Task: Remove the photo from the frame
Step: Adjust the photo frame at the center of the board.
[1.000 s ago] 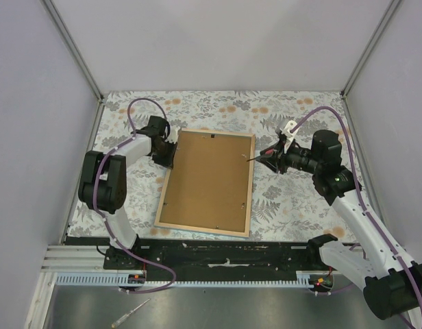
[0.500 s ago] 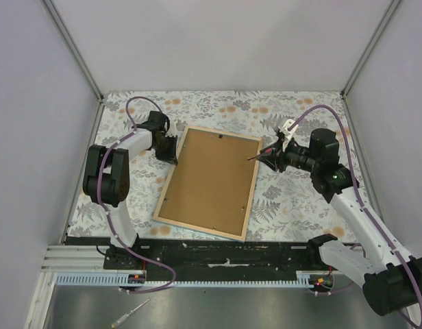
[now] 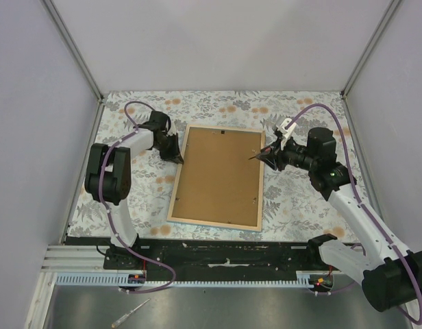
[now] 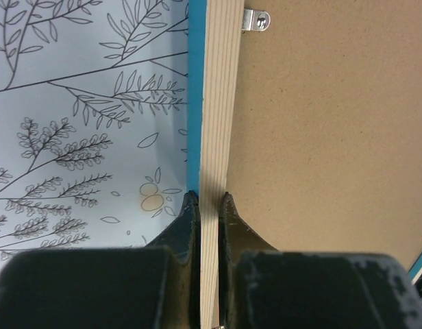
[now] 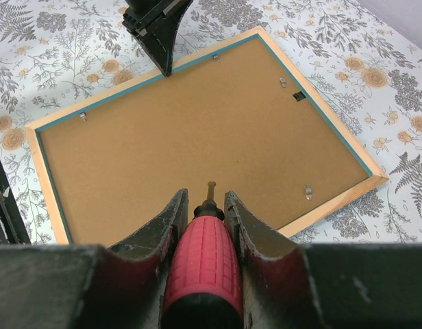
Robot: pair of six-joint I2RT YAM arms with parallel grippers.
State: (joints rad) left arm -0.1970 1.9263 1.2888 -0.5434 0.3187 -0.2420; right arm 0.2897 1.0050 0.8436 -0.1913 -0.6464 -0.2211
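1. Floral table cover (image 3: 293, 205): spread over the whole tabletop.
2. The frame (image 3: 215, 223): lies face down at mid-table, wood-coloured back up, blue showing along its edges; one short rail is near the near edge.
3. The photo (image 3: 219, 175): seated inside the frame, plain brown back up, printed side hidden.
4. Metal clips (image 5: 308, 192): small tabs on the rails, reaching over the brown back.
5. Right gripper (image 3: 267, 156): fingers clamped on a red-handled screwdriver (image 5: 201, 264). Its tip points left across the frame, over the brown back; contact cannot be told.
6. Left gripper (image 3: 175, 149): fingers pinched on the frame's left rail, towards the far-left corner.
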